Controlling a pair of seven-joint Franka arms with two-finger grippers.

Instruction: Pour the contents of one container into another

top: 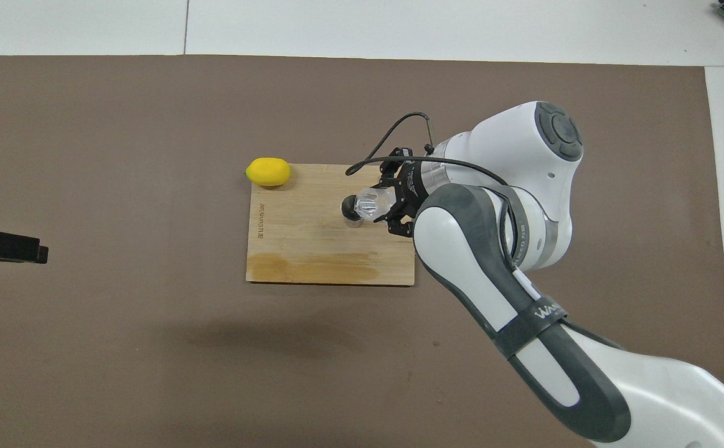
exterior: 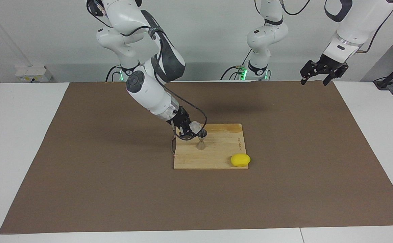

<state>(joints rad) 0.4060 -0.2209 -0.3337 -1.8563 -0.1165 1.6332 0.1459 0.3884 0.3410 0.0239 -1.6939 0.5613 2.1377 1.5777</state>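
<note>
On the wooden board mid-surface, the metal jigger stands upright w/ its open top cone facing up. The right pincer is pinching the clear glass cup, tipped over so the cup's long axis lies close to horizontal, mouth pointing toward the left arm's end of the surface and slightly down. In the facing view the cup's lip sits right at the jigger's rim, just above it; whether they touch I can't tell. Overhead, the cup overlaps the jigger at its edge, so the mouth is over the jigger's opening, not beside it.

Key relation: jigger is directly under and just ahead of the cup mouth, along the cup's own axis. Judging by that, the pour is underway or about finished; next move prob. only needs wrist roll, more tilt or back to upright, no sideways shift. Risk: nudging the jigger, narrow waist, looks easy to topple.

Right arm is far the nearer one. Left pincer hangs spread and empty, high over the mat edge at its own end, well apart from the board; that arm waits. A yellow lemon sits on the board corner farthest from the robots, toward the left arm's end, clear of the work.
</note>
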